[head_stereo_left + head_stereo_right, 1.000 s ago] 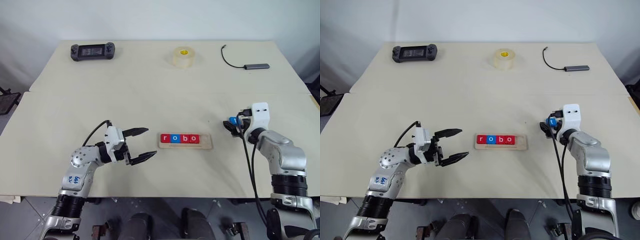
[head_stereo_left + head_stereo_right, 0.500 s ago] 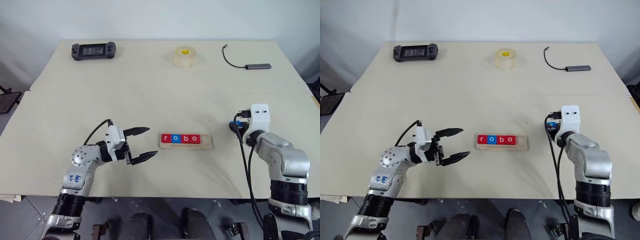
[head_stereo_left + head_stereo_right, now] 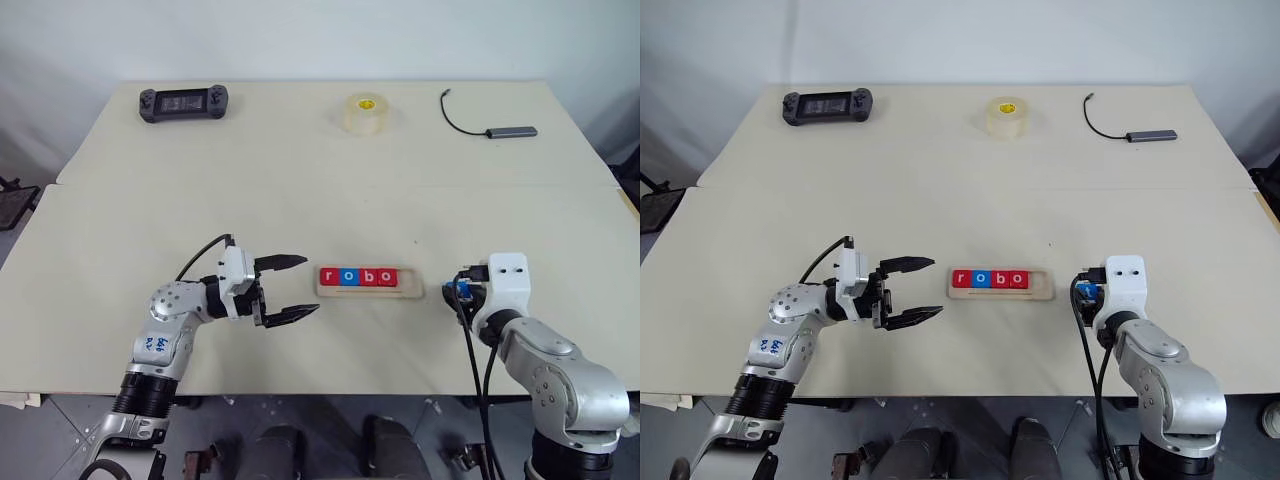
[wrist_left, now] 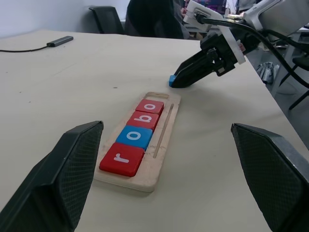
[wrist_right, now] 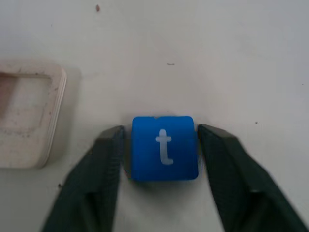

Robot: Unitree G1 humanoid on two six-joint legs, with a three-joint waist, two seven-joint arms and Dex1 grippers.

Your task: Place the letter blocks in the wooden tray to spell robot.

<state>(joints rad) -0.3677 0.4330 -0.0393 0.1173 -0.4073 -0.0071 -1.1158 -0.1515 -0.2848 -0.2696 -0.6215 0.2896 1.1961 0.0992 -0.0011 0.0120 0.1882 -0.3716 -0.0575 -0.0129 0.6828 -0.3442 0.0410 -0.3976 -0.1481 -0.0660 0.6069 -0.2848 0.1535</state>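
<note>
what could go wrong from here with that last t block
The right tool brackets the blue t block at its side edges, so it could slip or tip on the way. The wooden tray has a single free slot at its right end, beside the red o; a tilted entry could catch the rim. The open left tool sits close to the tray's other end and could nudge it.
</note>
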